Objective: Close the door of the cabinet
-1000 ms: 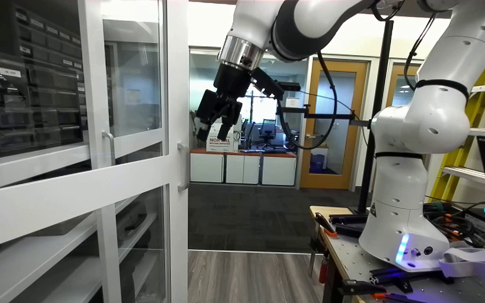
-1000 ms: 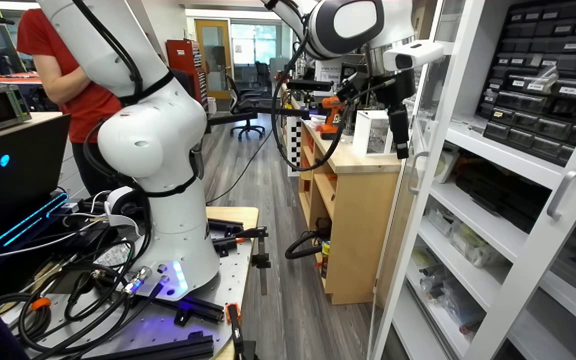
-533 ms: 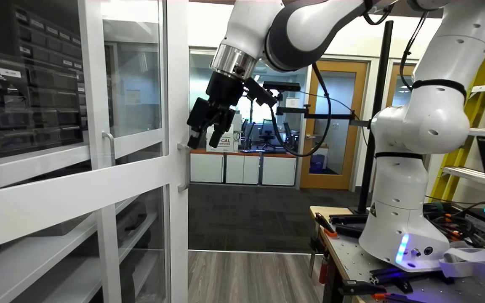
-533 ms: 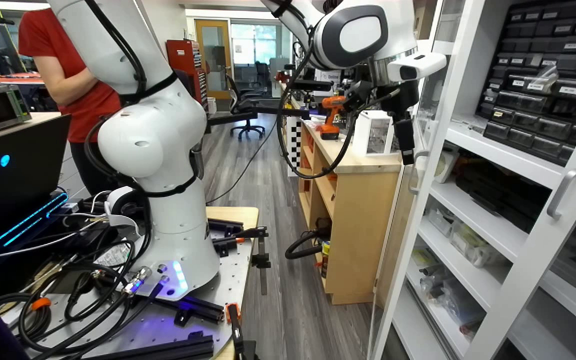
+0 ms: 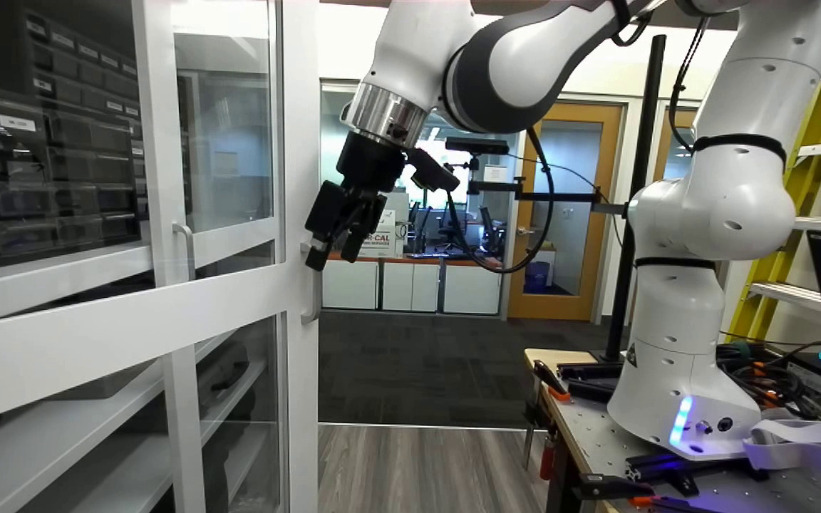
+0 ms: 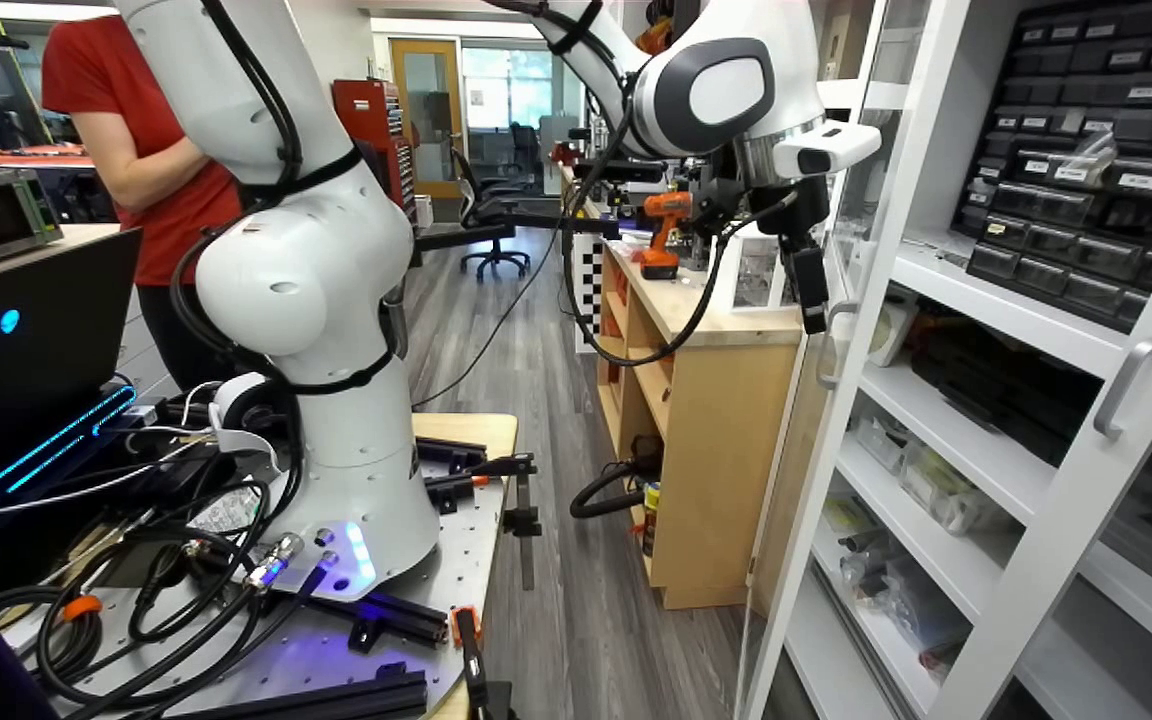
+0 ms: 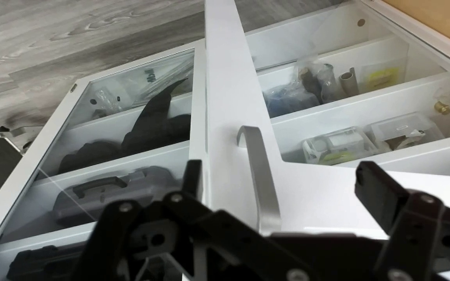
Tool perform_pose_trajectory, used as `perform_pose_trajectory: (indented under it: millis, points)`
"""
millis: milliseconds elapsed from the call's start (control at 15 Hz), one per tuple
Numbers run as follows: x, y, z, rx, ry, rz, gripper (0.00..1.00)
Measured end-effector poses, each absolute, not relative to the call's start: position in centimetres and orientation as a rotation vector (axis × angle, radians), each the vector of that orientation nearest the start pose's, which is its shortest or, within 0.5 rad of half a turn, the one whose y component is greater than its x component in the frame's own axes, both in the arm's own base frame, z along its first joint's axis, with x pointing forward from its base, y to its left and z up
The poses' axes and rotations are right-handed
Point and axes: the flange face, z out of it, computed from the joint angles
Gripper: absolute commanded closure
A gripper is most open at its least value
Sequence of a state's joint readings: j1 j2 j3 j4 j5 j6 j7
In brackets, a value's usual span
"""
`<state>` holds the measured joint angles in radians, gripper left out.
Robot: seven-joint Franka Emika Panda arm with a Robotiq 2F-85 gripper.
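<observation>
The white-framed glass door (image 5: 301, 157) stands swung out from the white cabinet (image 6: 996, 312); its edge also shows in an exterior view (image 6: 868, 320). Its grey handle (image 5: 313, 299) is on the free edge and shows close up in the wrist view (image 7: 262, 179). My black gripper (image 5: 332, 256) is tilted down at the handle's top end and overlaps it in that view. It also shows in an exterior view (image 6: 814, 322). In the wrist view my gripper (image 7: 281, 171) has its fingers wide apart and empty. The handle appears between them, beyond the tips; I cannot tell whether anything touches.
The cabinet's second glass door has its own handle (image 6: 1131, 385). Black drawer boxes (image 6: 1076, 160) sit inside the cabinet. A wooden bench (image 6: 726, 460) stands behind the open door. The robot's table (image 6: 481, 435) is opposite. A person in red (image 6: 121, 130) stands behind the robot.
My gripper has moved down and toward the open door, coming level with the upper end of its handle. The door has not visibly moved.
</observation>
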<state>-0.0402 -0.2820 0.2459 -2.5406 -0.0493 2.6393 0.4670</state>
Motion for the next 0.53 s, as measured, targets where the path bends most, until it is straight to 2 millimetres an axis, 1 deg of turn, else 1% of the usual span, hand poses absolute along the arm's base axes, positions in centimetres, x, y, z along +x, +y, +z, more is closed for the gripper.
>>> perform_pose_trajectory:
  millis: [67, 133, 200, 333, 400, 533]
  points:
    - [45.4, 9.9, 40.7, -3.044, 0.326, -0.594, 0.22]
    - [45.5, 10.1, 40.6, -3.048, 0.318, -0.602, 0.29]
    - [45.7, 10.2, 40.5, -3.050, 0.313, -0.610, 0.30]
    - [46.2, 10.2, 40.3, -3.058, 0.314, -0.626, 0.44]
    - [46.5, 10.2, 40.2, -3.062, 0.319, -0.635, 0.52]
    - [47.2, 9.9, 39.9, -3.076, 0.332, -0.651, 0.64]
